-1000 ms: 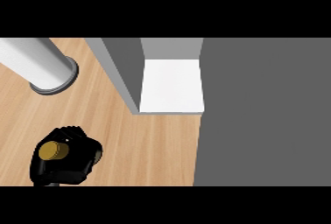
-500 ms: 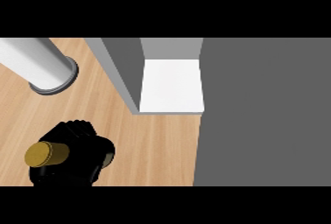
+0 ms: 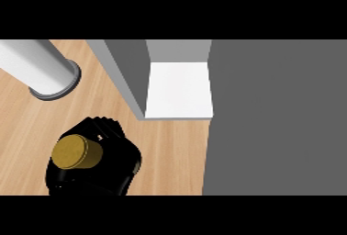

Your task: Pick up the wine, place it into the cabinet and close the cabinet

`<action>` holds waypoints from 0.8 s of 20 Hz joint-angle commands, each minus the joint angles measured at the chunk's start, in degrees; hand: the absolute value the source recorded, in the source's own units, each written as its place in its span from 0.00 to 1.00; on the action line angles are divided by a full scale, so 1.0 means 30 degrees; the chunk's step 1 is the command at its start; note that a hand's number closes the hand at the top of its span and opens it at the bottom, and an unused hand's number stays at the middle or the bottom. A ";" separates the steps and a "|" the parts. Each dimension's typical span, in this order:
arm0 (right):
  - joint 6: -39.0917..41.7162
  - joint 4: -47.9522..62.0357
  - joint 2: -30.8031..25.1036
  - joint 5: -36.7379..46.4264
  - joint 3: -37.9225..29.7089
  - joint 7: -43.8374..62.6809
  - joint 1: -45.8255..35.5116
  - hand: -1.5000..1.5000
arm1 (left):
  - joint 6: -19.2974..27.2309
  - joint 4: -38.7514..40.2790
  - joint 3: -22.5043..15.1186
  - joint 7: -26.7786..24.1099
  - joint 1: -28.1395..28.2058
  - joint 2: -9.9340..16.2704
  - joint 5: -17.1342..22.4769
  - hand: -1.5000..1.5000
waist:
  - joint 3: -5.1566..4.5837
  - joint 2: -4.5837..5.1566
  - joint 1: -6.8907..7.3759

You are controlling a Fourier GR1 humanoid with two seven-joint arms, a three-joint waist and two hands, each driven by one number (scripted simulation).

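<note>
While black left hand [image 3: 102, 160] curls round dark wine bottle with round gold cap [image 3: 76, 151] at lower left over light wooden bench [image 3: 169, 151], open grey cabinet with white shelf [image 3: 180, 89] sits just beyond. Right hand unseen.

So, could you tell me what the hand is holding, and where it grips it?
The hand is curled round the wine, just below its gold cap; which hand it is cannot be told.

Place: a kitchen
Surface: light wood-grain desk [image 3: 169, 156], filling the 9 o'clock side
Storage: open grey cabinet [image 3: 129, 73] at 12 o'clock, with a white shelf [image 3: 180, 89] inside
Fixture: pale grey cylinder [image 3: 37, 64] at 10 o'clock, standing on the desk
</note>
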 commanded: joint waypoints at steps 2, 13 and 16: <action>-0.0363 -0.1977 0.0035 -0.1610 -0.0400 0.1040 0.0031 0.00 | 0.3358 -0.1755 -0.3028 0.2278 -0.1649 -0.0018 -0.0427 1.00 | 0.0002 -0.0006 0.0005; 0.0101 -0.3315 0.0220 -0.2198 -0.0296 0.1461 0.1649 0.00 | 0.9541 0.1190 -0.6026 0.3969 -0.7020 -0.0018 -0.0760 1.00 | 0.0001 -0.0003 -0.0166; 0.0988 -0.1798 0.0018 -0.2802 -0.1097 -0.0196 0.1217 0.00 | 1.1271 0.3154 -0.5753 0.4016 -1.0105 -0.0018 -0.0441 1.00 | 0.0009 0.0042 -0.0257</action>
